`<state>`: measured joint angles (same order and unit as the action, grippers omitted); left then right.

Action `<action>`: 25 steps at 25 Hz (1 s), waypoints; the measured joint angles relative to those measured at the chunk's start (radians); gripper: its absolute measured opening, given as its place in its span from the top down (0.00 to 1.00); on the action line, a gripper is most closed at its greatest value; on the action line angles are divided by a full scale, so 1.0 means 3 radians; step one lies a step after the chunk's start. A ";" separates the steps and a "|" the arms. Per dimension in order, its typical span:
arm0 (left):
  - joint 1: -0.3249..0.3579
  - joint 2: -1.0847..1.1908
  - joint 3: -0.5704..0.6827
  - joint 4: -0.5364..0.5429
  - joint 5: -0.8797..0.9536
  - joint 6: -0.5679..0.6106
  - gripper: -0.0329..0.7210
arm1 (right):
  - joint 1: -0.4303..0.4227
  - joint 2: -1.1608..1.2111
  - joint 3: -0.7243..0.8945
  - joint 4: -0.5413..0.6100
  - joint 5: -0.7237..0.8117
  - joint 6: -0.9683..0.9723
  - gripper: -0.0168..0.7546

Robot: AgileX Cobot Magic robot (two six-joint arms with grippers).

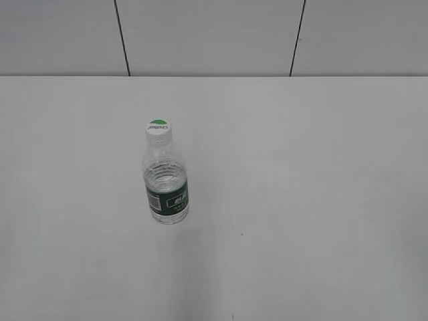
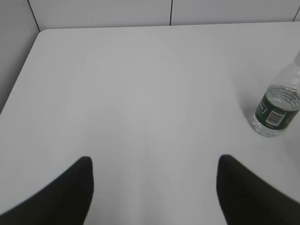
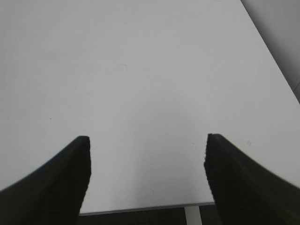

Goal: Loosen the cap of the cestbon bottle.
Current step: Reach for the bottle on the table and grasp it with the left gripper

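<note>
Left wrist view: we are seeing our left gripper (image 2: 154, 161) hanging above the table (image 2: 140, 93), its two dark fingers (image 2: 70, 197) spread wide apart with only bare surface between them. Off to its right, well apart from the fingertips, the cestbon bottle (image 2: 276, 110) is standing at the frame's edge, showing its lower body and dark green label band; its top is cut off by the frame.

Right wrist view: we are seeing our right gripper (image 3: 147, 140) likewise spread wide, its ribbed fingers (image 3: 234, 183) holding nothing, poised over the table (image 3: 140, 70) near its front edge; the bottle is not appearing in this picture.

Exterior view: we are seeing the cestbon bottle (image 1: 165, 177) standing upright on its base, left of the table's (image 1: 301, 200) middle, its long axis running vertically. The cap (image 1: 158, 129) is sitting on the neck and pointing straight up, its green half-circle facing the back wall (image 1: 214, 33). Neither gripper is showing in this view.
</note>
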<state>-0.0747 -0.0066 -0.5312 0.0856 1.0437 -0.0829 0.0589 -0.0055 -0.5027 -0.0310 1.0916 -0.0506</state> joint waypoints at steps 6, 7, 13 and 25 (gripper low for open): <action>0.0000 0.0000 0.0000 0.0000 0.0000 0.0000 0.31 | 0.0000 0.0000 0.0000 0.0000 0.0000 0.0000 0.22; 0.0000 0.0000 0.0000 0.0000 0.0000 0.0000 0.31 | 0.0000 0.0000 0.0000 0.0000 0.0000 0.0000 0.22; 0.0000 0.0000 0.0000 0.0000 0.0000 0.0000 0.31 | 0.0000 0.0000 0.0000 0.0000 0.0000 0.0000 0.22; 0.0000 0.0000 0.0000 0.0000 0.0000 0.0000 0.31 | 0.0000 0.0000 0.0000 0.0000 0.0000 0.0000 0.22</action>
<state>-0.0747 -0.0066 -0.5312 0.0856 1.0437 -0.0829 0.0589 -0.0055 -0.5027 -0.0310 1.0916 -0.0506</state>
